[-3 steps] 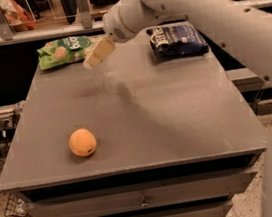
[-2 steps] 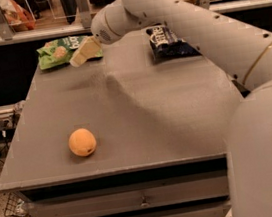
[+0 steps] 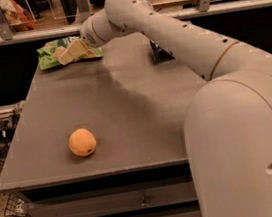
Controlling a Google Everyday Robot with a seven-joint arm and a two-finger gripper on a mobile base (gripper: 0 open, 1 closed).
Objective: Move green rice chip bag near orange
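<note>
The green rice chip bag [image 3: 55,51] lies flat at the far left corner of the grey table [image 3: 126,112]. The orange [image 3: 82,142] sits near the table's front left, far from the bag. My gripper [image 3: 70,53] reaches across the table and is right over the bag's right half, its pale fingers [image 3: 74,50] pointing left and down onto it. The arm covers the middle and right of the view.
A dark navy snack bag [image 3: 157,53] at the far right of the table is mostly hidden behind my arm. A glass-fronted counter runs behind the table. Drawers sit below the table's front edge.
My gripper has moved left across the far side of the table, from beside the green bag to over it. The bag and the orange have not moved.
</note>
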